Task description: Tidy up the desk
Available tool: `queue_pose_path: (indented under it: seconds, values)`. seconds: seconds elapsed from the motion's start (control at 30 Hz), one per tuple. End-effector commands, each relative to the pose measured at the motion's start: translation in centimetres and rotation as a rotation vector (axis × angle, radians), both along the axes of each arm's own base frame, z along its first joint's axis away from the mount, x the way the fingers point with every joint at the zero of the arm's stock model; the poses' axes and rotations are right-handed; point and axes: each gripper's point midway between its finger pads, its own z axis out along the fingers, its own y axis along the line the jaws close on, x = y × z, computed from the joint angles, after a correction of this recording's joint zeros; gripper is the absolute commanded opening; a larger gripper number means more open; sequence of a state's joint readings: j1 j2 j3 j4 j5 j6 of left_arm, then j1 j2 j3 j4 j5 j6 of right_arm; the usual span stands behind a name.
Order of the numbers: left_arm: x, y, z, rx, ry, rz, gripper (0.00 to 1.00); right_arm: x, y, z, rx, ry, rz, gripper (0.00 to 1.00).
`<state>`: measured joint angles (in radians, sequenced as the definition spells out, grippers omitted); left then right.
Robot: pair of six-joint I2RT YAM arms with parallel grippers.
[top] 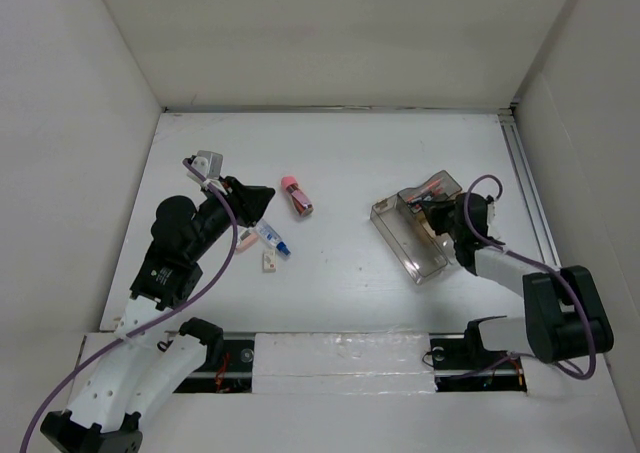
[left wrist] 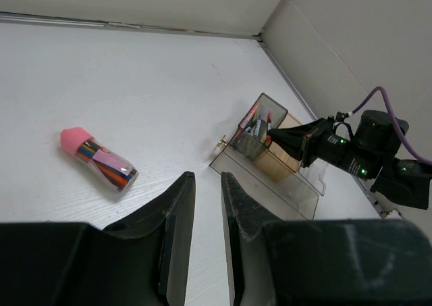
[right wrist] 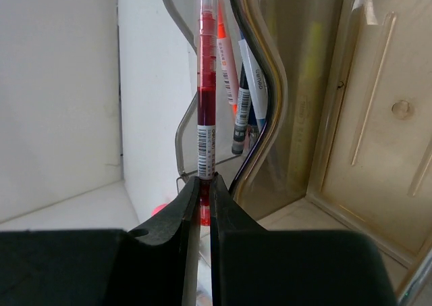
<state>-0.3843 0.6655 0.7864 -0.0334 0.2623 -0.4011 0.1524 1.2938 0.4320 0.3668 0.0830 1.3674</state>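
The white desk (top: 350,148) carries a clear organizer tray (top: 412,245) at the right, with several pens lying in its rear compartment (right wrist: 243,83). My right gripper (right wrist: 204,181) is shut on a red pen (right wrist: 206,103) with a barcode label, held at that compartment's edge; the top view shows this gripper (top: 432,213) over the tray. At the left my left gripper (top: 268,195) hovers above the desk. In its wrist view the left gripper (left wrist: 208,177) has its jaws a little apart with only bare desk between them. A pink-capped tube (top: 297,195) of coloured items lies mid-desk.
Small loose items lie near the left gripper: a blue-and-white piece (top: 274,240), a pink piece (top: 245,241) and a small white piece (top: 268,261). A metal rail (top: 530,188) runs along the right edge. White walls enclose the desk on three sides.
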Motion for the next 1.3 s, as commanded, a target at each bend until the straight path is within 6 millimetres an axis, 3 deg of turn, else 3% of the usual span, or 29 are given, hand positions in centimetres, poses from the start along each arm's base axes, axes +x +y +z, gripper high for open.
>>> queue_pose_path:
  seconds: [0.0, 0.07, 0.4, 0.53, 0.6, 0.63, 0.67, 0.7, 0.73, 0.77, 0.8, 0.83, 0.87, 0.9, 0.97, 1.0, 1.07, 1.1, 1.13, 1.17, 1.27]
  values:
    - [-0.1, 0.0, 2.7, -0.031, -0.082, -0.01, 0.19, 1.4, 0.3, 1.9, -0.004, -0.065, -0.009, 0.05]
    - [-0.2, 0.1, 2.9, -0.032, -0.089, -0.005, 0.19, 1.5, 0.4, 2.3, -0.013, -0.077, -0.008, 0.14]
    - [-0.2, 0.0, 2.7, -0.03, -0.085, -0.01, 0.19, 0.9, 0.4, 4.3, -0.049, -0.112, -0.012, 0.33]
    - [-0.2, 0.0, 2.8, -0.032, -0.085, -0.007, 0.19, 0.4, 0.5, 6.8, -0.091, -0.171, -0.004, 0.34]
    - [-0.1, -0.1, 2.7, -0.031, -0.082, -0.011, 0.19, 0.5, 1.8, 9.0, -0.099, -0.257, 0.066, 0.26]
    - [-0.2, -0.1, 2.7, -0.031, -0.084, -0.012, 0.19, 0.3, 3.2, 9.6, -0.126, -0.288, 0.133, 0.21]
    - [-0.2, 0.0, 2.8, -0.033, -0.084, -0.008, 0.19, 0.4, 4.7, 10.6, -0.131, -0.316, 0.197, 0.04]
    - [-0.2, 0.1, 2.9, -0.035, -0.086, -0.002, 0.18, 0.5, 6.1, 11.2, -0.147, -0.337, 0.246, 0.0]
    - [-0.1, 0.2, 2.9, -0.035, -0.086, 0.007, 0.18, 0.6, 7.5, 11.4, -0.206, -0.354, 0.306, 0.0]
    - [0.0, 0.2, 2.9, -0.036, -0.083, 0.01, 0.18, 0.9, 10.8, 11.9, -0.229, -0.364, 0.392, 0.0]
    - [0.0, 0.4, 2.8, -0.036, -0.077, 0.019, 0.17, 1.4, 14.2, 10.9, -0.322, -0.338, 0.512, 0.0]
    - [0.1, 0.4, 2.8, -0.036, -0.077, 0.022, 0.17, 1.4, 14.3, 10.9, -0.323, -0.338, 0.513, 0.0]
    - [0.0, 0.6, 2.8, -0.036, -0.08, 0.028, 0.17, 0.8, 17.3, 10.3, -0.348, -0.329, 0.606, 0.0]
    - [0.0, 0.7, 2.9, -0.038, -0.081, 0.038, 0.16, 2.1, 19.7, 8.6, -0.388, -0.261, 0.675, 0.04]
    - [0.4, 1.5, 3.3, -0.045, -0.086, 0.088, 0.14, 2.7, 22.5, 6.9, -0.492, -0.225, 0.786, 0.15]
    - [0.3, 1.8, 2.8, -0.037, -0.066, 0.102, 0.12, 3.2, 24.8, 4.9, -0.534, -0.151, 0.842, 0.16]
    - [0.5, 2.7, 2.7, -0.043, -0.055, 0.157, 0.12, 3.7, 26.6, 3.5, -0.615, -0.122, 0.895, 0.22]
    - [0.5, 3.0, 2.8, -0.046, -0.055, 0.173, 0.12, 2.8, 27.7, 2.3, -0.652, -0.078, 0.936, 0.26]
    - [0.7, 3.5, 2.8, -0.047, -0.051, 0.21, 0.12, 3.6, 29.0, 1.9, -0.701, -0.085, 0.952, 0.29]
    - [0.7, 3.8, 2.8, -0.051, -0.046, 0.224, 0.11, 4.1, 29.1, 1.8, -0.751, -0.08, 0.929, 0.4]
    - [0.6, 3.8, 2.8, -0.051, -0.048, 0.225, 0.11, 4.5, 30.7, 1.4, -0.825, -0.065, 0.945, 0.57]
